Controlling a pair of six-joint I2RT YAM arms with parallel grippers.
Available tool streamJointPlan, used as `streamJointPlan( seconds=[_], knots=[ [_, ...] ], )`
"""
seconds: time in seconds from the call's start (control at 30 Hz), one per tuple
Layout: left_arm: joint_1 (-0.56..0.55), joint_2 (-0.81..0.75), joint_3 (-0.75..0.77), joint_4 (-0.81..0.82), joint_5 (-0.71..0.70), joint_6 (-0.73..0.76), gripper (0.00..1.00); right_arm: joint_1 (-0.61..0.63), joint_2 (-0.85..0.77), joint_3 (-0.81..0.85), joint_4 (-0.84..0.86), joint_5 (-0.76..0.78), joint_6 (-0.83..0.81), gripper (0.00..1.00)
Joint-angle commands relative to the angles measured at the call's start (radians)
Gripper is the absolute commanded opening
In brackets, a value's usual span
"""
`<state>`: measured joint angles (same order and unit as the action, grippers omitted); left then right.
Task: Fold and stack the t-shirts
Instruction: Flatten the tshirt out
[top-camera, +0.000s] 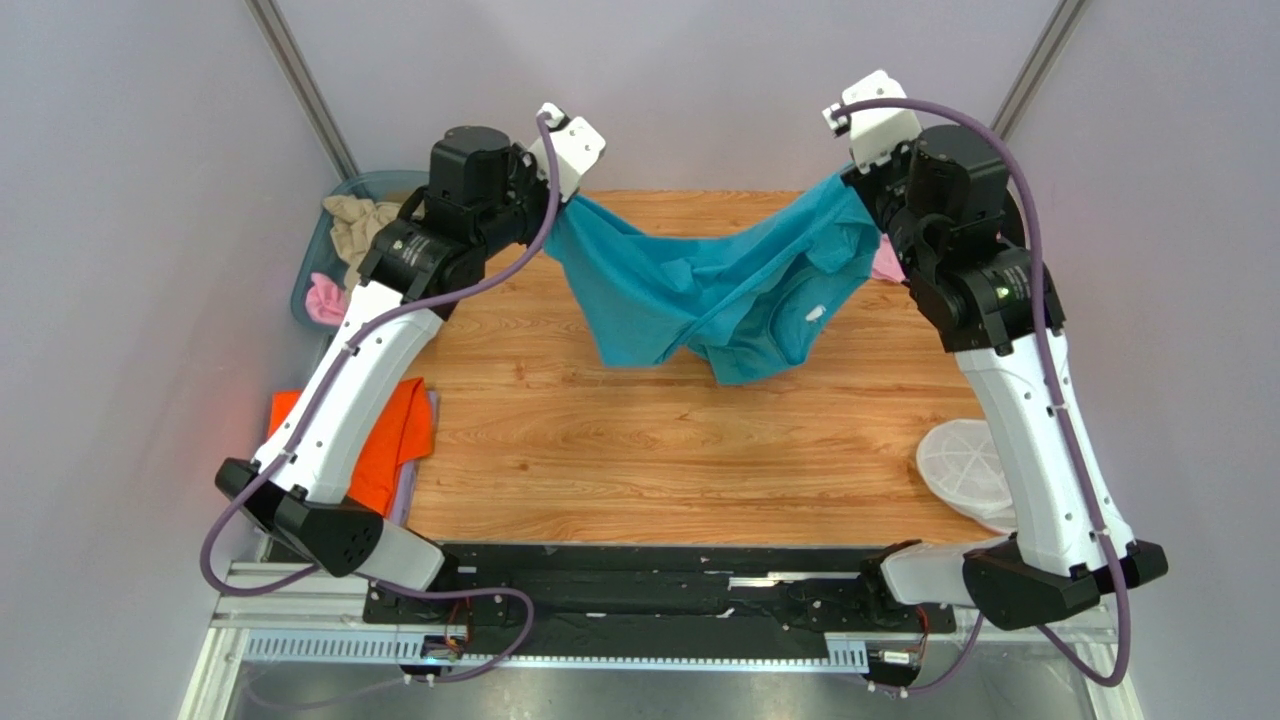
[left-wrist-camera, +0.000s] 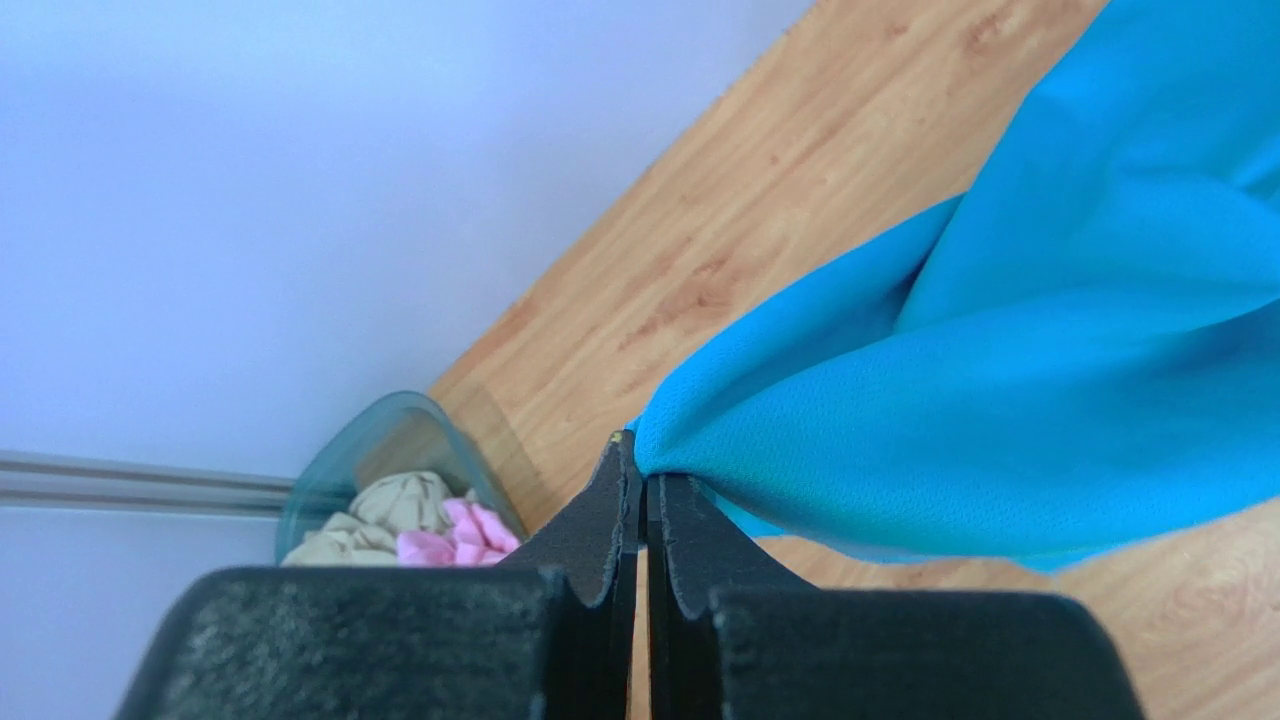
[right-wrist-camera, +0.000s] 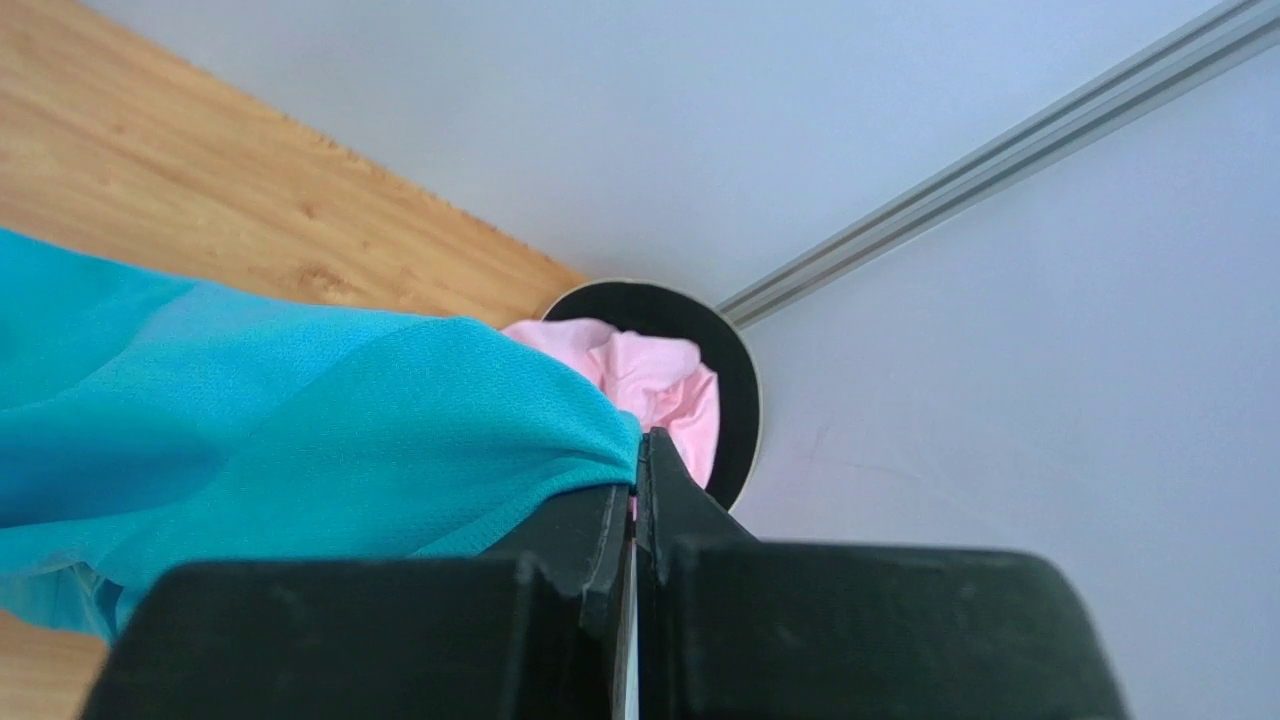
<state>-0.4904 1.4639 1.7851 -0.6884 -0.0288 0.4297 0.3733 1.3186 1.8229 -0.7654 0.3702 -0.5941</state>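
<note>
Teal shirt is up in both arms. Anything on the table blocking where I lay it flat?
Nothing visible does. The table near the teal t-shirt is bare wood; the orange t-shirt and white dish sit off at the left and right edges. The patch beneath the hanging cloth is hidden.

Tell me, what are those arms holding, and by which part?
Both hold the teal t-shirt: left gripper pinches one bunched edge, right gripper the opposite one; it sags between.

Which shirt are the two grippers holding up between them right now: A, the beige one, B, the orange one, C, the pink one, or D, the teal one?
D: the teal shirt hangs between the left gripper and the right gripper, each shut on one end of it.
</note>
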Motion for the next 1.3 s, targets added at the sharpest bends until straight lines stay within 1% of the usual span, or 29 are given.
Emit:
streamJointPlan(
  seconds=[0.0, 0.17, 0.27, 0.43, 0.5, 0.7, 0.8, 0.87, 0.9, 0.97, 1.0, 1.03, 1.07, 1.1, 1.13, 1.17, 1.23, 1.27],
  knots=[
    [-0.002, -0.066, 0.094, -0.005, -0.048, 0.030, 0.00, -0.007, -0.018, 0.110, 0.041, 0.027, -0.058, 0.00],
    [-0.002, -0.160, 0.114, -0.019, -0.065, 0.083, 0.00, -0.007, -0.051, 0.203, 0.035, -0.002, -0.064, 0.00],
    [-0.002, -0.240, 0.082, -0.030, -0.056, 0.118, 0.00, -0.008, -0.082, 0.236, 0.017, -0.025, -0.072, 0.00],
    [-0.002, -0.379, -0.050, -0.063, -0.013, 0.147, 0.00, -0.008, -0.150, 0.204, -0.018, -0.040, -0.098, 0.00],
    [-0.002, -0.427, -0.093, -0.082, 0.019, 0.147, 0.00, -0.008, -0.176, 0.214, -0.067, -0.062, -0.098, 0.00],
    [-0.002, -0.523, -0.193, -0.154, 0.107, 0.172, 0.00, -0.007, -0.226, 0.242, -0.170, -0.083, -0.087, 0.00],
    [-0.002, -0.554, -0.245, -0.152, 0.127, 0.179, 0.00, -0.007, -0.248, 0.191, -0.167, -0.077, -0.085, 0.00],
    [-0.002, -0.551, -0.277, -0.125, 0.101, 0.199, 0.00, -0.008, -0.254, 0.135, -0.123, -0.065, -0.088, 0.00],
    [-0.002, -0.539, -0.317, -0.085, 0.072, 0.207, 0.00, -0.007, -0.254, 0.065, -0.105, -0.062, -0.088, 0.00],
    [-0.002, -0.513, -0.366, -0.037, 0.032, 0.243, 0.00, -0.007, -0.252, -0.006, -0.046, -0.073, -0.082, 0.00],
    [-0.002, -0.501, -0.424, 0.025, 0.027, 0.253, 0.00, -0.008, -0.245, -0.081, -0.026, -0.076, -0.078, 0.00],
    [-0.001, -0.485, -0.455, 0.058, -0.005, 0.265, 0.00, -0.008, -0.227, -0.115, -0.005, -0.077, -0.072, 0.00],
    [0.000, -0.450, -0.486, 0.088, -0.023, 0.285, 0.00, -0.011, -0.216, -0.157, 0.047, -0.086, -0.069, 0.00],
    [0.001, -0.427, -0.539, 0.140, -0.025, 0.293, 0.00, -0.026, -0.205, -0.224, 0.075, -0.097, -0.064, 0.00],
    [0.006, -0.400, -0.562, 0.168, -0.029, 0.299, 0.00, -0.036, -0.187, -0.256, 0.099, -0.111, -0.053, 0.00],
    [0.009, -0.339, -0.584, 0.196, -0.031, 0.307, 0.00, -0.049, -0.144, -0.279, 0.150, -0.144, -0.046, 0.00],
    [0.025, -0.257, -0.624, 0.275, -0.036, 0.317, 0.00, -0.102, -0.075, -0.315, 0.192, -0.198, -0.018, 0.00],
    [0.032, -0.159, -0.622, 0.299, -0.043, 0.319, 0.00, -0.117, 0.014, -0.315, 0.221, -0.211, -0.007, 0.00]
  ],
)
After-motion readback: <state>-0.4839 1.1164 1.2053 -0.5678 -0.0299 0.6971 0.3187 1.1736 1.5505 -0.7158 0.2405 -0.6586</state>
